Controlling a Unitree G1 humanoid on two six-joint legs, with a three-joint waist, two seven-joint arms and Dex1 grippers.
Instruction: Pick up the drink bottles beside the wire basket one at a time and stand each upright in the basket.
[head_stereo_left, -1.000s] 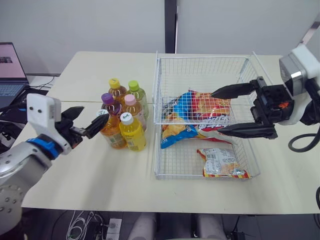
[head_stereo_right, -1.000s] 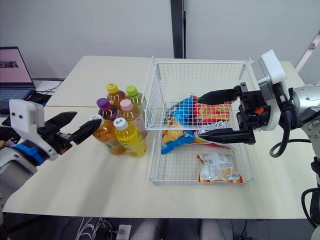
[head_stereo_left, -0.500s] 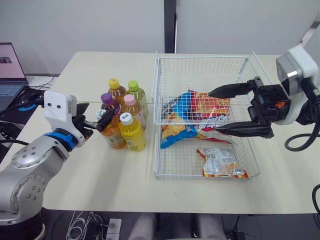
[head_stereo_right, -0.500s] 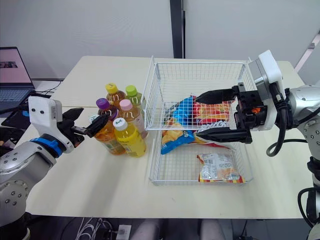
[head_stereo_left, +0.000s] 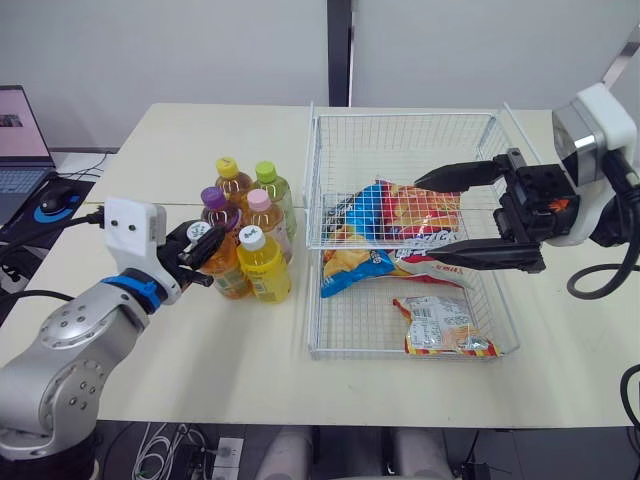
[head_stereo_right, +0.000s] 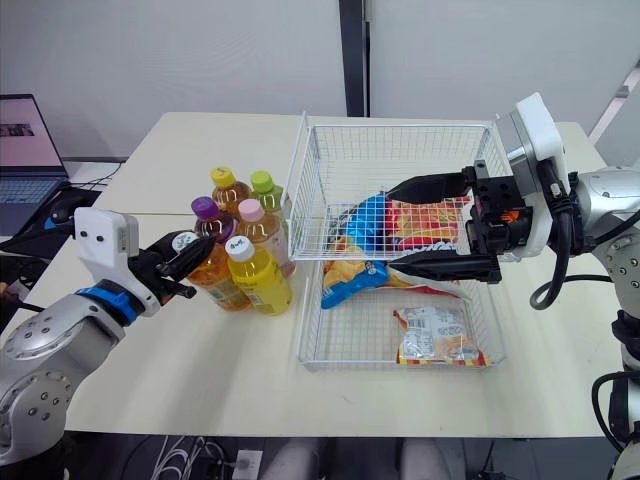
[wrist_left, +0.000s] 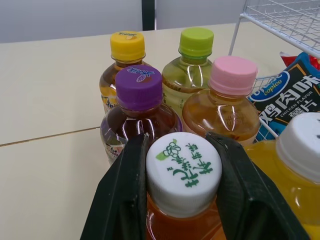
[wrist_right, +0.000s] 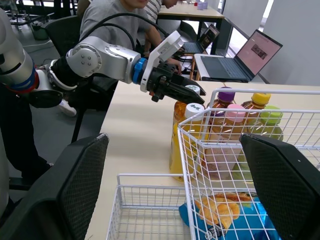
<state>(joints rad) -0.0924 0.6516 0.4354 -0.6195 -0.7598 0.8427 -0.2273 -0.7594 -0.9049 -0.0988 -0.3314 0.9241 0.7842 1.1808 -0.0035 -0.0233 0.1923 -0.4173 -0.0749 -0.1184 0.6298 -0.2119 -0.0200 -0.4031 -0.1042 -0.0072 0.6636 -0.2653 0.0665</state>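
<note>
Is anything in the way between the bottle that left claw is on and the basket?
Yes. The yellow bottle and the pink-capped bottle stand between the white-capped orange bottle and the wire basket. Snack bags already lie inside it.

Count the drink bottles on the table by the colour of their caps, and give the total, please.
White cap: 2
Yellow cap: 1
Green cap: 1
Purple cap: 1
Pink cap: 1
Total: 6

Wire basket holding a snack bag; beyond it, left end effector clasps a white-capped bottle (laptop behind).
</note>
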